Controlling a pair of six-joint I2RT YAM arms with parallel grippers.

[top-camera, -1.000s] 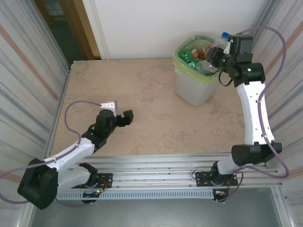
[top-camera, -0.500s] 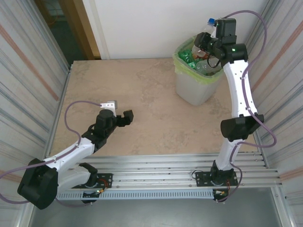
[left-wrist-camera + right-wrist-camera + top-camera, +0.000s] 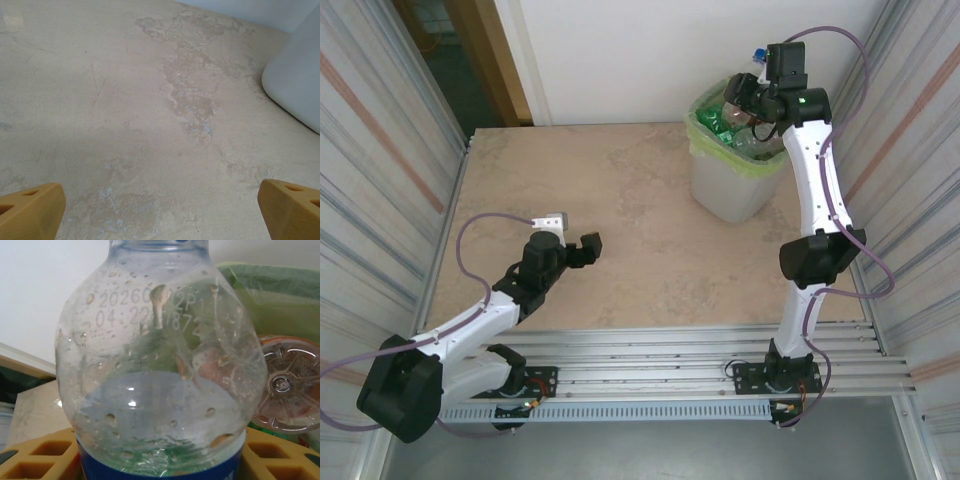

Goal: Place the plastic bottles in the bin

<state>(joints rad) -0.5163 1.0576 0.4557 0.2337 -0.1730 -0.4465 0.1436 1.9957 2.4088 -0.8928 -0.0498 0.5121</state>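
Observation:
A clear plastic bottle (image 3: 160,380) with a blue label and a little water stands between my right gripper's (image 3: 160,460) yellow fingers (image 3: 35,455), which hold it at the label. From above, that gripper (image 3: 746,92) hangs over the bin (image 3: 730,190), the bottle's blue cap (image 3: 757,54) pointing up and back. The green-lined bin holds several bottles (image 3: 718,118); a brown-tinted bottle's base (image 3: 284,385) shows just beyond the held one. My left gripper (image 3: 582,250) rests low over the table, open, with nothing between its fingertips (image 3: 30,210).
The bin's pale wall (image 3: 297,85) stands ahead and right of my left gripper. Bare marbled tabletop (image 3: 620,190) lies between the arms. Corrugated walls (image 3: 380,170) close both sides, and the green bag's rim (image 3: 270,295) is behind the held bottle.
My right arm swung the bottle left and back from the bin's right rim to above the bin. The left arm stayed still.

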